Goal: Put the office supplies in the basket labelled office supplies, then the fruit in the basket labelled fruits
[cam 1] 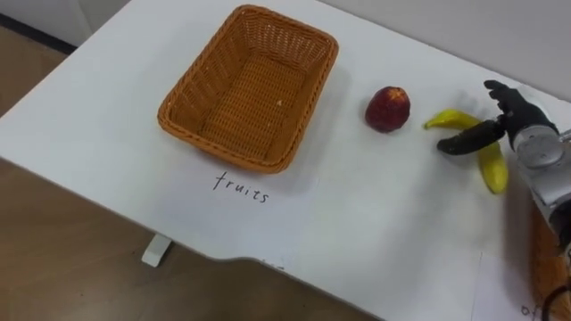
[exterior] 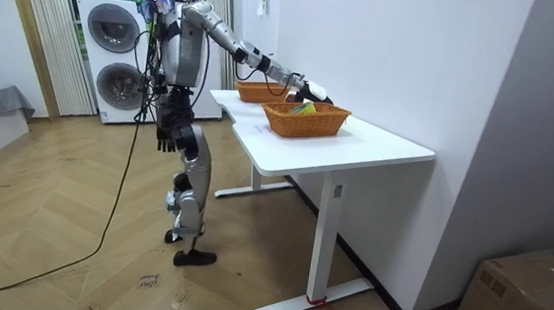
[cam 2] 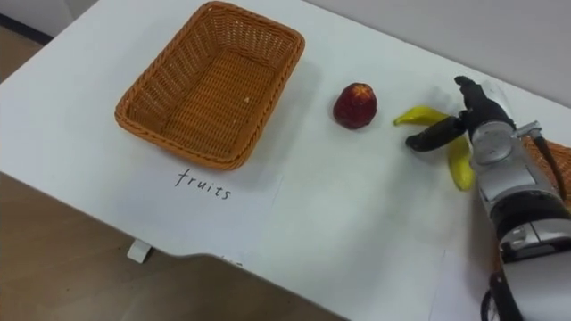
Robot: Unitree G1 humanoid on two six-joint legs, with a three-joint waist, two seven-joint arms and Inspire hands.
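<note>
banana: flat on the table, right of the apple and well apart from the basket; I take it as the piece you are on now
banana axis: bent, so two directions; one arm ends in a tip pointing left at the apple, the other runs back toward the near edge and you, with the bend under your right hand
right hand: over the bend, thumb stretched across the banana's near side, fingers curved over the far side, spread wide with the fruit between them; by my reading it is not clamped yet
why there: the bend is the middle, so closing there should lift the banana level, neither end drooping
apple: alone between banana and basket, touching neither; it lies on your way over, so carry high
basket: empty, long side running away from you; a handwritten label on the table just in front marks it for fruit
second basket: on your right, near the reaching arm; something yellow-green shows in it
left hand: hangs by your hip, idle, too small to read
stance: you stand at the table's long edge, right arm stretched far out
</note>
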